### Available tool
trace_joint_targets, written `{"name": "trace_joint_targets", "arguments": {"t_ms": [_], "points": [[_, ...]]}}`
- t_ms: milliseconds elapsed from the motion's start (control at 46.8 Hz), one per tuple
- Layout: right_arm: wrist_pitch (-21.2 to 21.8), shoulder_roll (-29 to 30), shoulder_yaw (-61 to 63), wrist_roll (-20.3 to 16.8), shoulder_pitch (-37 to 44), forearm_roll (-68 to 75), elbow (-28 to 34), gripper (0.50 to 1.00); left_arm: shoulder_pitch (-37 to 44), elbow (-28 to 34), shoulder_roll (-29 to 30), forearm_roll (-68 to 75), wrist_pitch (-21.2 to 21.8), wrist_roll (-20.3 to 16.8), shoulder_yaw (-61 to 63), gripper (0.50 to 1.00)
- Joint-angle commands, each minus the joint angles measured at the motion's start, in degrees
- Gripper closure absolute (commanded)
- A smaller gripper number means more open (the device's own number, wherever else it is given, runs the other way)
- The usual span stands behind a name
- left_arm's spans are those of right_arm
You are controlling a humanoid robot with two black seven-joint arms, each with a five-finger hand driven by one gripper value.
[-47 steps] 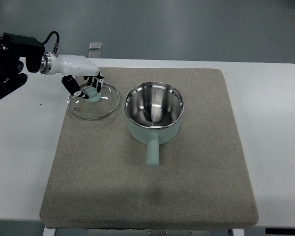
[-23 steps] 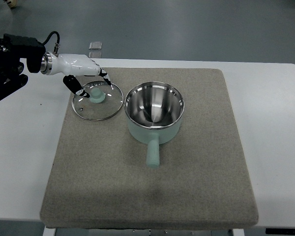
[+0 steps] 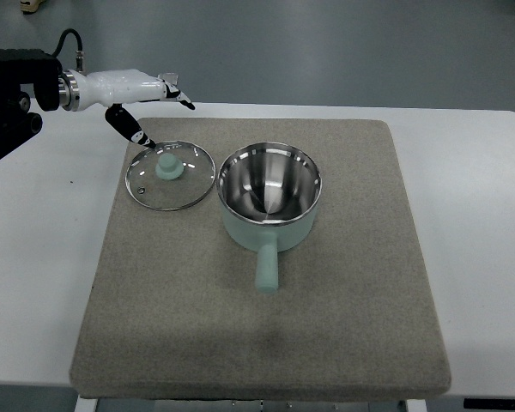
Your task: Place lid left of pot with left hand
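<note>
Top view shows the lid (image 3: 170, 175) lying flat on the mat (image 3: 343, 343), left of centre, its rim just beside the pot (image 3: 269, 196). The left hand (image 3: 146, 96), upper left, holds nothing, fingers spread. A low-hanging thumb could clip the lid's edge and knock it against the pot.

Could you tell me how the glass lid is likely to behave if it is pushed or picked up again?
The lid lies flat on the mat, so it should stay put rather than roll. Its clear pane looks like glass, probably fragile if dropped. The mat's rough weave would likely resist sliding, so the knob seems the best hold. The left hand is open above it.
</note>
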Motion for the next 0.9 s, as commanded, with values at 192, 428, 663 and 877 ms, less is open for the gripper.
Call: {"name": "trace_joint_targets", "arguments": {"t_ms": [192,428,663,877], "points": [[0.0,0.0,0.0,0.0,0.0,0.0,0.0,0.576,0.3,15.2,-7.4,-18.0,-0.5,0.0,0.3,0.581],[0.0,0.0,0.0,0.0,0.0,-0.1,0.0,0.579,2.0,19.4,-9.7,-34.5,-0.4,0.0,0.1,0.589],[0.0,0.0,0.0,0.0,0.0,-0.1,0.0,0.579,3.9,22.1,-12.4,-58.6,0.7,11.8,0.1,0.594],[0.0,0.0,0.0,0.1,0.0,0.0,0.0,0.577,6.0,22.1,-14.4,-80.1,3.6,13.8,-0.5,0.594]]}}
